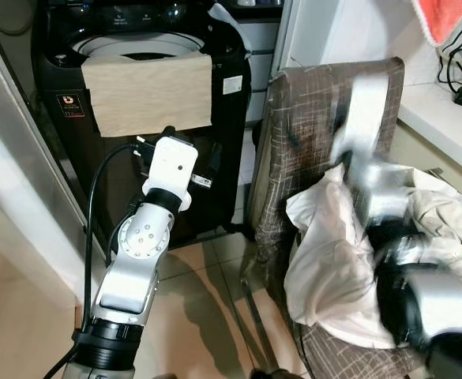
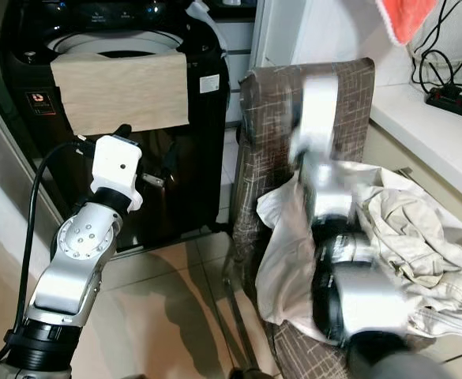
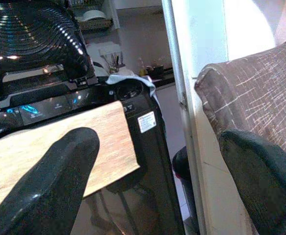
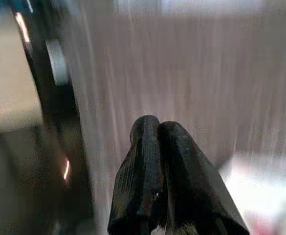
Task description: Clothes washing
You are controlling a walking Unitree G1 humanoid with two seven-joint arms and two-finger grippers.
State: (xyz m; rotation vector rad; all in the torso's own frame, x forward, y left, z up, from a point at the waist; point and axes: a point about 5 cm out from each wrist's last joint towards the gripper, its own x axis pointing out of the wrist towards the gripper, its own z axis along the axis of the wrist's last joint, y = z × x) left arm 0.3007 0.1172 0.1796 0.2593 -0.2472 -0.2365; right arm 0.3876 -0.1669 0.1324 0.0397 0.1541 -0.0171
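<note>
Clothes (image 2: 404,229) heaped on chair (image 2: 270,118) | right gripper (image 4: 157,147) pressed together, empty, above | left gripper (image 3: 157,161) spread wide

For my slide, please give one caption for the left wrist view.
Open left gripper faces the washing machine, a beige wood-grain board on its front.

washer (image 1: 144,142) left of chair (image 1: 325,118), clothes (image 1: 333,260) on chair

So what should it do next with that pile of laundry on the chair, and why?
Probably open the right gripper and lower it onto the white garment: its fingers are pressed shut on nothing, and the clothes lie on the chair. The washing machine beside it stands open.
</note>
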